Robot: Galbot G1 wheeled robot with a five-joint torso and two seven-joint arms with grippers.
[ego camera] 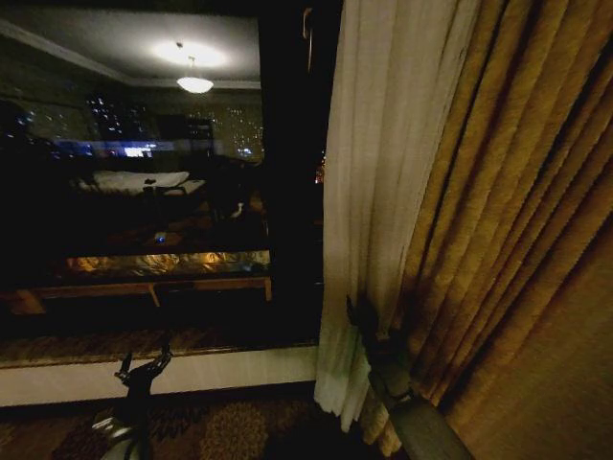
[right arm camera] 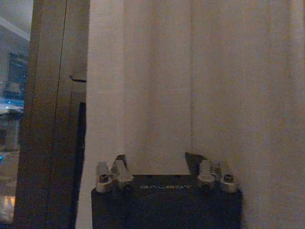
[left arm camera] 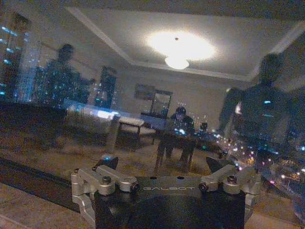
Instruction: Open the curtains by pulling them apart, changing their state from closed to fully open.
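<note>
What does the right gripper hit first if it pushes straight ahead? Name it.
Most likely the sheer curtain. The right gripper points squarely at its pleats, jaws open, with nothing between them. The fabric lies very near.

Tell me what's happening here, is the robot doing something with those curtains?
The robot faces a dark window at night. Its right gripper is up against the sheer cream curtain, which is gathered on the right beside a mustard-gold drape; in the right wrist view the jaws stand open with the fabric just ahead. The left gripper hangs low near the sill, open, holding nothing. The glass on the left is uncovered.
</note>
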